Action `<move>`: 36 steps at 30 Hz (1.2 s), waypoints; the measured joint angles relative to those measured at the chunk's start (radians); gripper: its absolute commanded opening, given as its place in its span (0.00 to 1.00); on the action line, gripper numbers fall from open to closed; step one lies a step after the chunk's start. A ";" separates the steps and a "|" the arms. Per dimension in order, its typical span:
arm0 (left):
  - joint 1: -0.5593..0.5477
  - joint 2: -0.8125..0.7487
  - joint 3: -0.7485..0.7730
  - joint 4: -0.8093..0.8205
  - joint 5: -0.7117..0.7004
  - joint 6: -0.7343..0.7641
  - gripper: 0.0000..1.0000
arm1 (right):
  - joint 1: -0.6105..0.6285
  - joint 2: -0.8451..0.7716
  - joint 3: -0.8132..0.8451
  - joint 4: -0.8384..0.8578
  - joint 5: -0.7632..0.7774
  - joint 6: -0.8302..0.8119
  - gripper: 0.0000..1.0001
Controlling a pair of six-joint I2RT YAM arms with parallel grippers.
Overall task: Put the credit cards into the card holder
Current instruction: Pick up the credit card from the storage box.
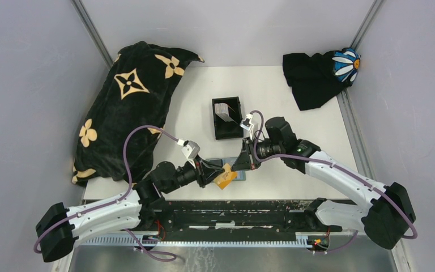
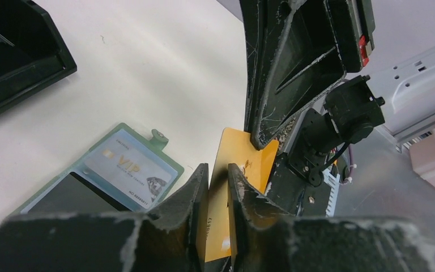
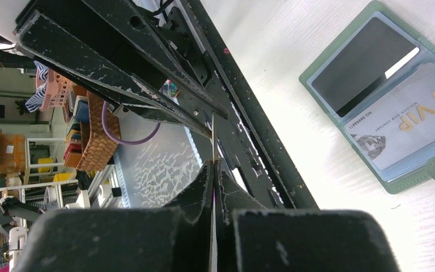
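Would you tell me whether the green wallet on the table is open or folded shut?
Open: the green wallet lies spread flat, its inner sleeves and the VIP card facing up.

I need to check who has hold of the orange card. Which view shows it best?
Left wrist: the orange card shows its broad face, held in the left gripper, with the right gripper pinching its top. Top external shows only a small orange patch between the grippers; right wrist sees it edge-on, a thin line.

White table [image 1: 198, 107], blk flowered blanket [image 1: 124, 107] on left edge, blk daisy cloth [image 1: 311, 76] far-right corner, blk box of cards centre, green wallet [image 2: 119, 170] nr near edge.
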 measured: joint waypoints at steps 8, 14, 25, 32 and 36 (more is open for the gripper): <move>0.045 0.037 -0.003 0.006 0.095 0.000 0.43 | -0.006 0.045 0.000 0.007 -0.007 0.003 0.01; 0.087 0.040 -0.003 0.011 0.174 -0.019 0.51 | -0.002 0.073 0.012 0.044 -0.029 0.014 0.01; 0.150 0.074 -0.032 0.097 0.286 -0.080 0.03 | -0.013 0.115 0.017 0.060 -0.043 0.016 0.01; 0.165 0.084 -0.038 0.124 0.306 -0.082 0.03 | -0.025 0.124 0.024 0.062 -0.051 0.015 0.15; 0.167 0.082 -0.039 0.131 0.268 -0.083 0.03 | -0.024 0.126 0.048 0.031 -0.006 -0.015 0.30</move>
